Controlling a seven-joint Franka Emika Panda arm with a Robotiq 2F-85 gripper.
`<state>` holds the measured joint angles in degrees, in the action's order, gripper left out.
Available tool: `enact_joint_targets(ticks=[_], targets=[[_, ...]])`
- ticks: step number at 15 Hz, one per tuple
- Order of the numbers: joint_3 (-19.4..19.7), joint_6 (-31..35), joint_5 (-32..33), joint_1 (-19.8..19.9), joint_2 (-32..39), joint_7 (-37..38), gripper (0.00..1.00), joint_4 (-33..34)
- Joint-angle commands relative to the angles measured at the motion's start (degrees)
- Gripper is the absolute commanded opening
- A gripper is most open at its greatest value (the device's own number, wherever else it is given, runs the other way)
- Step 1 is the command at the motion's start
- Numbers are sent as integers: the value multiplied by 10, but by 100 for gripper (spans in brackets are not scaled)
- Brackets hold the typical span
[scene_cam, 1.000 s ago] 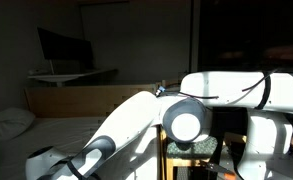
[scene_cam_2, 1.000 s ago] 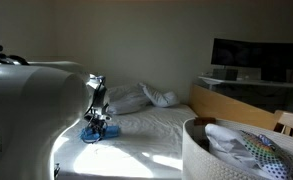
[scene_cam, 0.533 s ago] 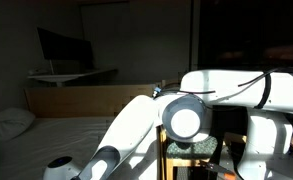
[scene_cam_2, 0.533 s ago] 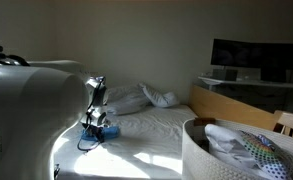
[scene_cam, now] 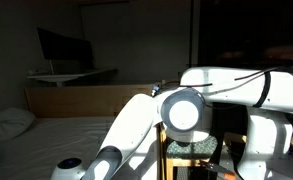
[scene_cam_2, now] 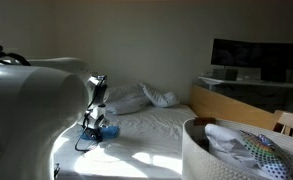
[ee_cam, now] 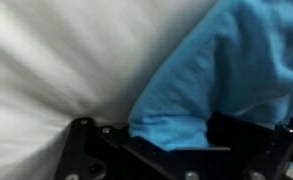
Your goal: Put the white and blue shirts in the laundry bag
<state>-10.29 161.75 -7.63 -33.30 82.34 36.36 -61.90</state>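
- Blue shirt (scene_cam_2: 108, 128): a crumpled heap on the bed (scene_cam_2: 156, 125), near the edge closest to the arm (scene_cam_2: 26, 100) and well apart from the laundry bag (scene_cam_2: 196, 150).
- In the wrist view the blue shirt (ee_cam: 226, 70) runs slantwise from the upper right down to a bunched fold at bottom centre. It is too crumpled to tell collar, hem or a true long axis.
- The bunched fold lies on the white sheet (ee_cam: 66, 60) and reaches in between the dark fingers (ee_cam: 81, 140).
- Gripper (scene_cam_2: 93, 130): points down onto the bed, right at the shirt's near side. In the wrist view the gripper (ee_cam: 183, 142) has its fingers on either side of the fold, but I cannot tell whether they are clamped on the cloth.
- Laundry bag: stands upright with its long axis vertical and its open mouth up. Only the upper part shows, at the lower corner of an exterior view.
- White cloth (scene_cam_2: 226, 135) and a patterned piece (scene_cam_2: 256, 150) lie inside the bag, up to the rim.
- A white pillow (scene_cam_2: 131, 97) lies on the bed beyond the shirt.
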Motion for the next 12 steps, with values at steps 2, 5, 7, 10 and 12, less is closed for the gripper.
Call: enact_joint_targets(ticks=[2,5,7,10,12], targets=[[-84,78,-1,40,10,-86,13,-31],[-148,106,8,78,7,-152,6,-47],[-209,116,15,115,9,-212,6,-62],[-299,123,29,173,10,-307,9,-104],[-350,132,42,211,8,-361,9,-143]])
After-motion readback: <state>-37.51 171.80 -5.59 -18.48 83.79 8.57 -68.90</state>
